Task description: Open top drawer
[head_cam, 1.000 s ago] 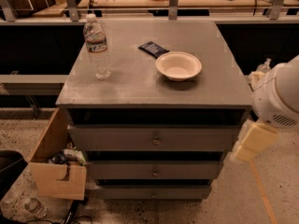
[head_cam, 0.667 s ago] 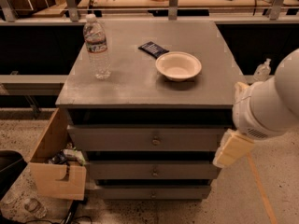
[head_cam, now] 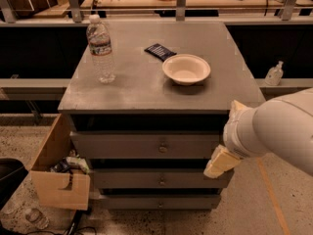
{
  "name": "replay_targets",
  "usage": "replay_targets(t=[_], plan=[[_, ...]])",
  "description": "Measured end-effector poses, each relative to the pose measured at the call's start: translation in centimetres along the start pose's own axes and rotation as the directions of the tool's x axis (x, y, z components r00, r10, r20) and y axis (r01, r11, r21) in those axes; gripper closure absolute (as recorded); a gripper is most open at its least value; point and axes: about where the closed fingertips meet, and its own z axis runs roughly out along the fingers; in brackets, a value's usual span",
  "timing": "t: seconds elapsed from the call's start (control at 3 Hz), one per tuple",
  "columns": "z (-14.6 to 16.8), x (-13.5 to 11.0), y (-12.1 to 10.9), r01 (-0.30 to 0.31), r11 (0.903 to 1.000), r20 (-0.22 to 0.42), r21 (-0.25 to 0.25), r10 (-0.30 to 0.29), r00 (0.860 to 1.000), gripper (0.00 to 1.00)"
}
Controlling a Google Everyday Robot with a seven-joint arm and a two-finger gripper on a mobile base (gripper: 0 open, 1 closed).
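Top drawer [head_cam: 132, 146] shut, just under the desk's front edge, knob [head_cam: 163, 147] below that edge's middle. Gripper [head_cam: 221, 162] hangs under the front right corner, overlapping the drawer's right end; it is open. Knob lies sideways toward front left corner.

- The white arm [head_cam: 279, 126] extends in from the right edge, its thick forearm slanting down toward the left.
- The cream-coloured gripper [head_cam: 221, 162] hangs below the wrist [head_cam: 240, 131], right of centre, angled down-left.
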Motion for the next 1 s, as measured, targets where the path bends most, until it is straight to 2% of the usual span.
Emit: replay_targets(t=[0.33,0.67,1.0], plan=[[2.4,0.2,2.1,-0.03,0.9994,0.0,-0.019,0.03,1.0,0.0],[5.8,0.2,6.0,-0.045,0.9984,-0.052,-0.034,0.043,0.998,0.0],[5.8,0.1,6.1,-0.041,0.9985,-0.051,-0.035,0.04,0.998,0.0]])
